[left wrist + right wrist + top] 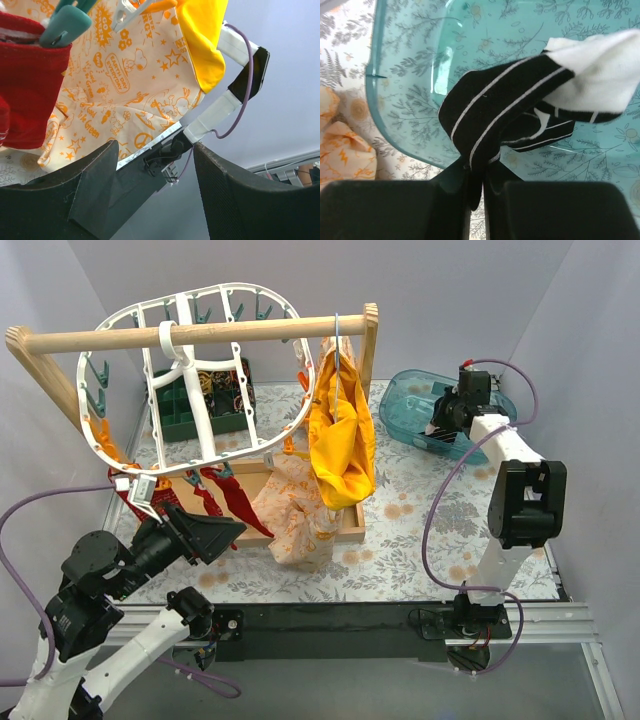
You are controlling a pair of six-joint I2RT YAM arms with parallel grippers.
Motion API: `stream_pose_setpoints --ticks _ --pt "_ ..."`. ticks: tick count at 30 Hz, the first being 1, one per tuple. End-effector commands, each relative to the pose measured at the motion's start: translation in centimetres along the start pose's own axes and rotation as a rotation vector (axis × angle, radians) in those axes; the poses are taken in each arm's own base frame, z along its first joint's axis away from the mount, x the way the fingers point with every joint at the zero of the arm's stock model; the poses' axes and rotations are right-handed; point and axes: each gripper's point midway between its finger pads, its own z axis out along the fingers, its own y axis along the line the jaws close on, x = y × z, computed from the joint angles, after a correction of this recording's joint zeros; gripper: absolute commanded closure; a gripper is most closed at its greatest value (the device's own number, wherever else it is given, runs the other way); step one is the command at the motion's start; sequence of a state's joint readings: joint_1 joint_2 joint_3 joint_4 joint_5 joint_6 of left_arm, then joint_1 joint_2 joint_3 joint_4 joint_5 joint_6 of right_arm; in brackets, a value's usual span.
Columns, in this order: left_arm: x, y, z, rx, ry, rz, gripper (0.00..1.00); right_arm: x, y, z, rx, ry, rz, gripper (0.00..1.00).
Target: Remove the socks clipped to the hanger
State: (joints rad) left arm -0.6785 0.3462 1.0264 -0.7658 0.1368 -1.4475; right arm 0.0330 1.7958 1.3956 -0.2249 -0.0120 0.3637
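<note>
The table [400,550] is covered with a pale flowered cloth and is closed in by plain white walls [450,300] at the far, left and right edges. A black strip [330,625] is laid along the near edge.

A wooden rail [100,338] is set across the far half. The hanger [172,348] is hooked on it toward the left edge and is tilted. Red socks [235,502] are clipped to its lower rim, above a wooden tray [352,530]. A yellow garment [340,440] and a printed cloth [295,510] are hung just beside them. A green crate [235,422] is seen behind the hanger, near the far left corner.

The left hand [215,530] is held spread just below the red socks and nothing is gripped in it.

A teal basin [400,400] is placed at the far right corner. The right hand [445,420] is held over it, and a black-and-white sock [505,100] is pinched between its fingers and draped down into the basin.
</note>
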Motion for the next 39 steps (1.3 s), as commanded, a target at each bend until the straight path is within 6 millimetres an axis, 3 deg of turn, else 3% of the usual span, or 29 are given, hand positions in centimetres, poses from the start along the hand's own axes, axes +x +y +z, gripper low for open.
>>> stream_pose_setpoints --ticks 1,7,10,16,20,23,24,26,30,31,32,34,35,39 --pt "-1.1 0.2 -1.2 -0.040 -0.043 0.015 0.41 -0.3 0.1 0.6 0.001 0.035 0.029 0.75" --pt "-1.8 0.9 -1.9 -0.087 -0.085 0.024 0.42 0.3 -1.5 0.7 0.081 0.089 -0.024 0.30" --pt "-2.6 1.6 -2.2 -0.125 -0.133 0.023 0.42 0.0 -1.4 -0.6 0.115 0.086 -0.065 0.21" --pt "-3.0 2.6 -2.6 -0.178 -0.168 0.018 0.42 1.6 0.9 -5.0 0.108 0.082 -0.112 0.19" --pt "-2.9 2.8 -2.9 -0.188 -0.167 0.012 0.42 2.6 4.7 -9.1 0.041 0.049 -0.188 0.19" --pt "-2.7 2.9 -3.0 -0.187 -0.159 0.014 0.43 2.5 7.8 -13.4 -0.024 -0.020 -0.234 0.20" --pt "-2.6 2.9 -2.9 -0.184 -0.154 0.014 0.43 1.9 8.7 -15.7 -0.059 -0.068 -0.238 0.20" --pt "-2.6 2.8 -2.9 -0.183 -0.155 0.008 0.43 2.8 10.5 -18.3 -0.118 -0.079 -0.265 0.20" --pt "-2.4 2.7 -2.8 -0.169 -0.150 0.005 0.43 2.5 13.2 -26.1 -0.297 -0.197 -0.334 0.20" --pt "-2.2 2.7 -2.7 -0.167 -0.141 0.008 0.43 3.0 14.1 -27.7 -0.358 -0.212 -0.359 0.20" --pt "-2.1 2.9 -2.6 -0.171 -0.137 0.008 0.43 2.7 14.8 -30.6 -0.443 -0.267 -0.360 0.20" --pt "-1.9 3.0 -2.3 -0.174 -0.126 0.008 0.43 2.8 15.6 -33.5 -0.552 -0.307 -0.384 0.15" --pt "-1.8 3.0 -2.2 -0.173 -0.122 0.007 0.43 2.9 16.4 -36.5 -0.666 -0.340 -0.397 0.14" --pt "-1.6 3.2 -2.0 -0.169 -0.122 -0.003 0.43 3.8 18.7 -43.0 -0.948 -0.387 -0.474 0.10"
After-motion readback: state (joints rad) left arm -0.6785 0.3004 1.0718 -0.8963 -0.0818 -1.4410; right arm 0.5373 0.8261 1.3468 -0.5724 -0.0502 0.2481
